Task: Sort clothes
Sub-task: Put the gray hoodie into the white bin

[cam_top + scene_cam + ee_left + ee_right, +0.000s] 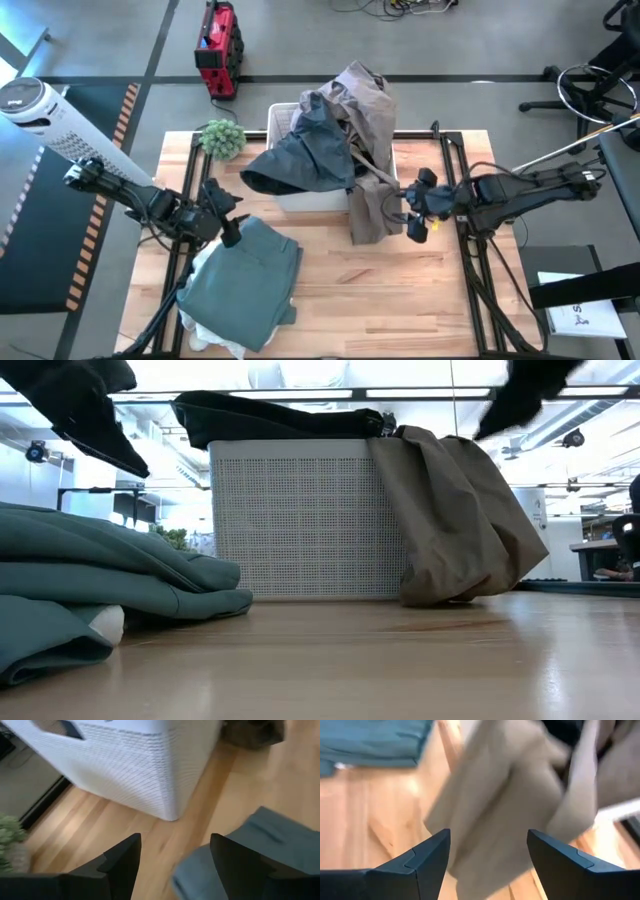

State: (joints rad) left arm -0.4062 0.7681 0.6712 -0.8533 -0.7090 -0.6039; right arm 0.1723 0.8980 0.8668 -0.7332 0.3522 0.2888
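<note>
Left hand (222,222) hovers open and empty over the bench (400,290), just above the far edge of the folded grey-green piece (245,285), which lies on the bench's left near part over a white piece (205,335). Behind it stands a small green plant (222,137). At mid-bench the white bin (300,520) holds a dark grey garment (305,150) and a tan garment (370,190) that spills over its right wall onto the bench. Right hand (415,215) hangs open just beside that tan cloth, gripping nothing.

White perforated bin (300,198) and spiky green plant (222,137) share the wooden table (400,290).
</note>
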